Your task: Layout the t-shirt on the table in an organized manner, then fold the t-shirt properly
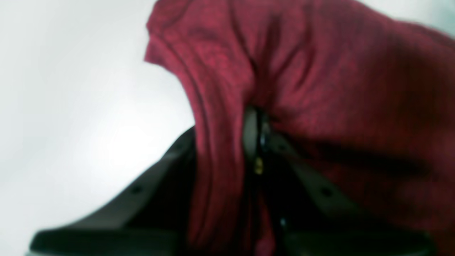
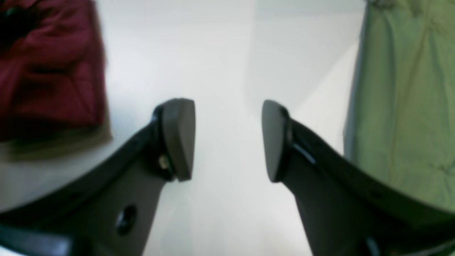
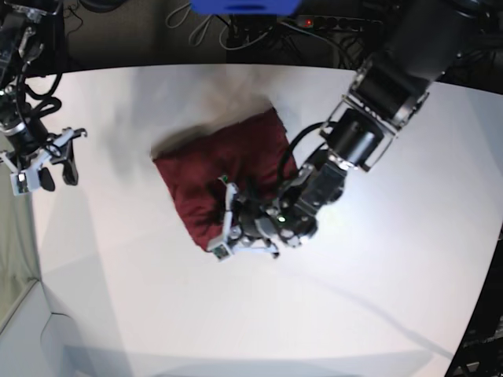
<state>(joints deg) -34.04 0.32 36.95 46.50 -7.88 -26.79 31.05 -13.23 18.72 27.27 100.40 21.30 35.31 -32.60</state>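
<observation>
The dark maroon t-shirt lies bunched in a rough square in the middle of the white table. My left gripper is at the shirt's near edge. In the left wrist view it is shut on a fold of the t-shirt, and the cloth drapes over its fingers. My right gripper hangs over the table's left edge, away from the shirt. In the right wrist view it is open and empty above the bare table, with the t-shirt at the upper left.
A pale green surface lies beyond the table edge beside my right gripper. A blue object and cables sit behind the table's far edge. My left arm reaches in over the table's right half.
</observation>
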